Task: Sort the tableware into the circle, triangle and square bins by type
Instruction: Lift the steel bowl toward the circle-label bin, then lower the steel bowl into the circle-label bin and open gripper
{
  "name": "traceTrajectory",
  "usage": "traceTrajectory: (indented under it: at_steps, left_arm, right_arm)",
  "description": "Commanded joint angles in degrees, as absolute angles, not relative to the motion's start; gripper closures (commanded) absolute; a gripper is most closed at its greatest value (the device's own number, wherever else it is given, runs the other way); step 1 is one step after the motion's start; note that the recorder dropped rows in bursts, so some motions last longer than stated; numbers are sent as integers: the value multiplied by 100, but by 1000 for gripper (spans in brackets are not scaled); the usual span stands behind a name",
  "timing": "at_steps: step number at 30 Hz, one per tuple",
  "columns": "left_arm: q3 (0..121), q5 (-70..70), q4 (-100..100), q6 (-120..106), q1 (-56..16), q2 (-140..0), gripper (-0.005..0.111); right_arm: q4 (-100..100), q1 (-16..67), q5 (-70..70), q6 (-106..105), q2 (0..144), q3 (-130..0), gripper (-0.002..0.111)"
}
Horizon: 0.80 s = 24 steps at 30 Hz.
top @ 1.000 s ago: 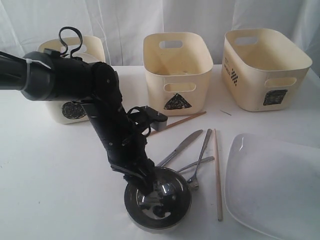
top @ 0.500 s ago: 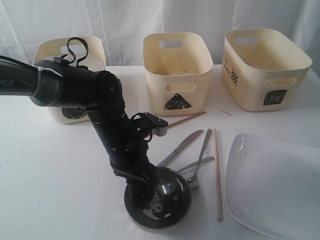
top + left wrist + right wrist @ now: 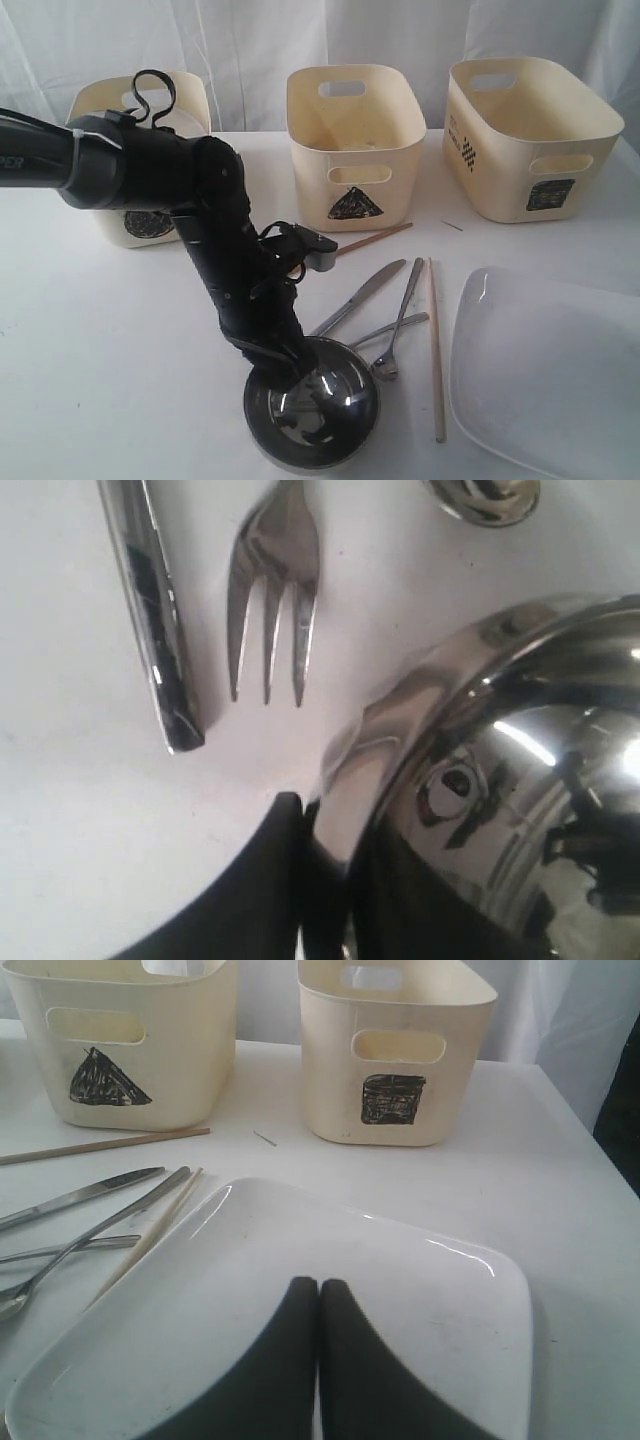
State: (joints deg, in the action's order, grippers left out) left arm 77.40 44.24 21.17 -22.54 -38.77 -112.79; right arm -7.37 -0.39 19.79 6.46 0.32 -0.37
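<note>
The steel bowl (image 3: 335,415) sits at the table's front, left of centre. My left gripper (image 3: 290,365) is shut on the bowl's far rim. In the left wrist view one black finger (image 3: 265,890) lies outside the steel bowl (image 3: 520,780) wall and the other is inside. A knife (image 3: 365,293), fork, spoon and chopsticks (image 3: 436,340) lie beyond and to the right of the bowl. The large white square plate (image 3: 550,370) is at the front right. My right gripper (image 3: 319,1285) hangs shut and empty over the plate (image 3: 300,1230).
Three cream bins stand along the back: the circle bin (image 3: 110,225) partly behind my left arm, the triangle bin (image 3: 355,150) in the middle, the wider square bin (image 3: 520,140) at the right. A fork (image 3: 272,560) and knife (image 3: 150,600) lie close beyond the bowl.
My left gripper's jaws have closed onto the steel bowl's rim, and the bowl has shifted slightly. The right gripper has stayed shut.
</note>
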Motion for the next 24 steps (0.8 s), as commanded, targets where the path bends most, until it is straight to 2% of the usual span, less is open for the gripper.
traceTrajectory:
  at_steps: [1, 10, 16, 20, 24]
  left_arm:
    - [7946, 4985, 1688, -2230, -3891, -11003, 107]
    - [8666, 5237, 714, -1941, -3891, -9834, 107]
    - [9068, 4996, -1986, -840, -3870, -9182, 107]
    - [9272, 4332, -3426, -125, -3438, -9202, 107]
    - [9428, 3129, -3448, 142, -2637, -9444, 107]
  right_arm:
    - [-729, -57, 1965, 619, 0, 0, 108]
    - [-729, -57, 1965, 619, 0, 0, 108]
    - [-729, -57, 1965, 619, 0, 0, 108]
    - [-729, -57, 1965, 619, 0, 0, 108]
    - [-729, -57, 1965, 619, 0, 0, 108]
